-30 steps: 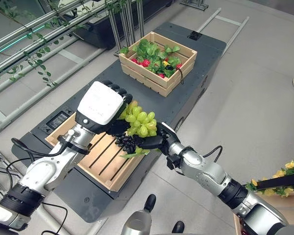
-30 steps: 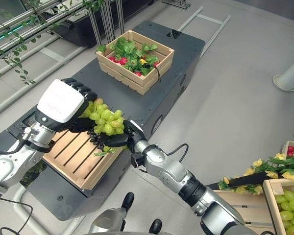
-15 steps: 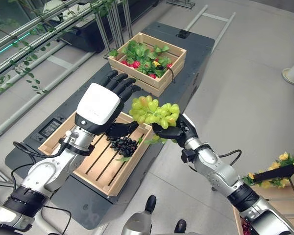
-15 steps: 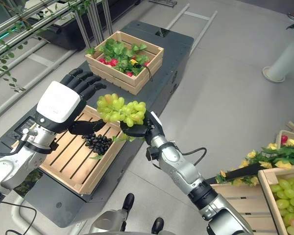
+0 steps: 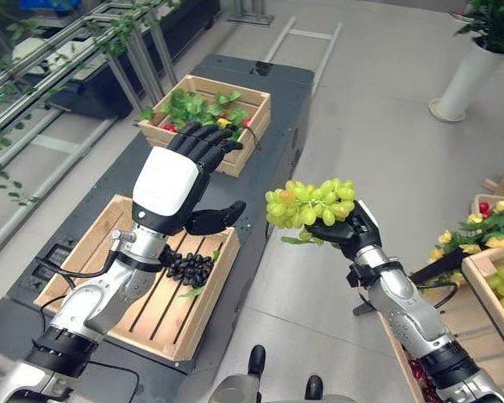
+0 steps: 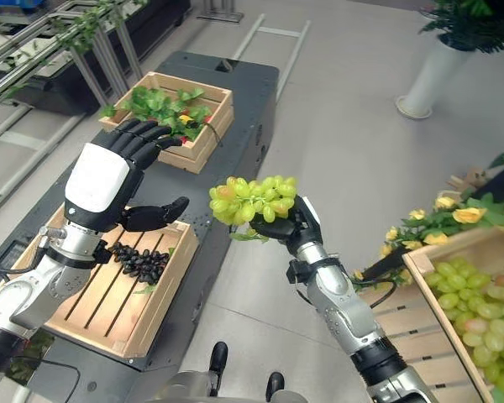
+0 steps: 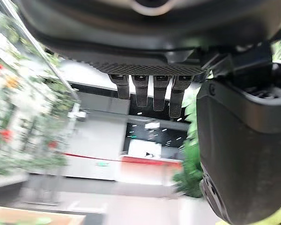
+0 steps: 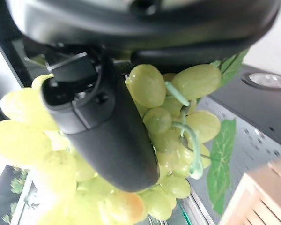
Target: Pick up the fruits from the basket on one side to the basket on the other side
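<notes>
- Right hand [image 5: 350, 231] grips green grapes [image 5: 309, 204] in mid-air, between the crates.
- Left hand [image 5: 172, 186] is spread, empty.
- Black grapes [image 5: 189, 267] remain in near crate [image 5: 84, 256]; right crate [image 6: 466, 252] awaits delivery.

white planter [image 5: 466, 80], grey floor [image 5: 378, 151]

right hand [image 5: 351, 232] fingers hidden under green grapes [image 5: 309, 202]
</notes>
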{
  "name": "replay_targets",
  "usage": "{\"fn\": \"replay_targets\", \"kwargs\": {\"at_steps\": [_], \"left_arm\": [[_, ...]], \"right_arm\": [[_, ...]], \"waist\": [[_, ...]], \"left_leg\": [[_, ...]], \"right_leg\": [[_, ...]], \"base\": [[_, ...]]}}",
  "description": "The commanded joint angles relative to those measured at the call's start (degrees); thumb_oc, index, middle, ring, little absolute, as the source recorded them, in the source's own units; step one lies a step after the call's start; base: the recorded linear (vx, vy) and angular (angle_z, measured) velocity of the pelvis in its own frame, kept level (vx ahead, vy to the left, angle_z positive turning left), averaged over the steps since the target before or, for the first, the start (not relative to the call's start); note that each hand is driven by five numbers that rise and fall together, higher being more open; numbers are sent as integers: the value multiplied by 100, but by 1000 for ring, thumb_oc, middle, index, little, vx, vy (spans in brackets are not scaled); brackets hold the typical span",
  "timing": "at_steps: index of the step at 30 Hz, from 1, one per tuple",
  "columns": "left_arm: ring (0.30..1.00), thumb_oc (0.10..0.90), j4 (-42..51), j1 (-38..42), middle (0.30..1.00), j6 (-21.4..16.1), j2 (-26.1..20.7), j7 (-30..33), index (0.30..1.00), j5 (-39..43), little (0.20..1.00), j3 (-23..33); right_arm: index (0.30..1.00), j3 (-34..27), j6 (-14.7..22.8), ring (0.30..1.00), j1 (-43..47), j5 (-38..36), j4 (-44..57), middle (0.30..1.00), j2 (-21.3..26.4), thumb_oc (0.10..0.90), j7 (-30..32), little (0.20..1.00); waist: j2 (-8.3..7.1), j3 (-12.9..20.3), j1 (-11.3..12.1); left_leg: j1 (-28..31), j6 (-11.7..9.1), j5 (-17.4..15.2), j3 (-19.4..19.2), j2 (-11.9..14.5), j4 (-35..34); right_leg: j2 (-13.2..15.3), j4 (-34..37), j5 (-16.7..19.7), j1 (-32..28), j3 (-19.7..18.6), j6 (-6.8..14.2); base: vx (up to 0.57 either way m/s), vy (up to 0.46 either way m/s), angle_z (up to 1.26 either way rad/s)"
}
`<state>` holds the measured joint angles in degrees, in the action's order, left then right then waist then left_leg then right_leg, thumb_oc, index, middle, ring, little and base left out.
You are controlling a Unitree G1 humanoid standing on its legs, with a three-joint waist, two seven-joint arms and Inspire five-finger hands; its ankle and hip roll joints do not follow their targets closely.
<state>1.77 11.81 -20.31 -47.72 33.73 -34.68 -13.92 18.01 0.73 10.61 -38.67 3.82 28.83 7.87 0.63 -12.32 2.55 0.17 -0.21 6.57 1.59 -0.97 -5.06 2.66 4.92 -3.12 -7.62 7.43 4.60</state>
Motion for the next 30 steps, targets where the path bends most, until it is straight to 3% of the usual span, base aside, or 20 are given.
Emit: {"fn": "replay_targets", "kwargs": {"at_steps": [1, 6, 11, 19, 28, 30], "left_arm": [[900, 800, 87, 527, 900, -403, 426, 83, 900, 703, 900, -36], [900, 800, 232, 659, 900, -319, 686, -133, 900, 1321, 900, -237], [900, 800, 227, 932, 900, -227, 809, -76, 900, 1302, 900, -505], [900, 800, -60, 1026, 900, 81, 1152, -96, 900, 1514, 900, -691], [900, 800, -140, 701, 900, 85, 1216, -134, 900, 1443, 900, -622], [900, 800, -155, 681, 900, 124, 1243, -66, 900, 1413, 900, -672]], "right_arm": [[300, -387, 1031, 300, 171, 150, 850, 300, 19, 400, -273, 300], [300, -720, 937, 300, 42, 351, 1162, 300, 141, 400, -223, 300], [300, -1029, 1023, 300, 71, 680, 1376, 300, 341, 400, -23, 300], [300, -2104, 1318, 300, -125, 282, 1848, 300, 623, 400, -118, 300], [300, -2989, 1416, 300, -561, 205, 2101, 300, 807, 400, -78, 300], [300, -3115, 1522, 300, -611, -120, 2124, 300, 807, 400, -119, 300]], "waist": [[-133, 934, -203], [-164, 910, -489], [-189, 852, -721], [-209, 730, -1189], [-216, 678, -1431], [-215, 679, -1503]], "left_leg": [[333, 205, -787, -190, -252, 6], [448, 244, -880, -440, -203, 6], [516, 267, -945, -686, -158, 6], [591, 297, -1094, -1128, -64, 6], [638, 318, -1139, -1355, -15, 9], [655, 324, -1142, -1393, -2, 9]], "right_leg": [[-21, 3, 601, 502, -280, 64], [-82, -21, 626, 511, -557, 85], [-130, -88, 650, 576, -765, 122], [-213, -179, 652, 736, -1143, 221], [-326, -245, 616, 819, -1329, 207], [-360, -262, 616, 831, -1388, 199]], "base": [[21, 76, -28], [21, 60, -37], [28, 53, -48], [24, 50, -30], [19, 24, -28], [19, 16, -28]]}}
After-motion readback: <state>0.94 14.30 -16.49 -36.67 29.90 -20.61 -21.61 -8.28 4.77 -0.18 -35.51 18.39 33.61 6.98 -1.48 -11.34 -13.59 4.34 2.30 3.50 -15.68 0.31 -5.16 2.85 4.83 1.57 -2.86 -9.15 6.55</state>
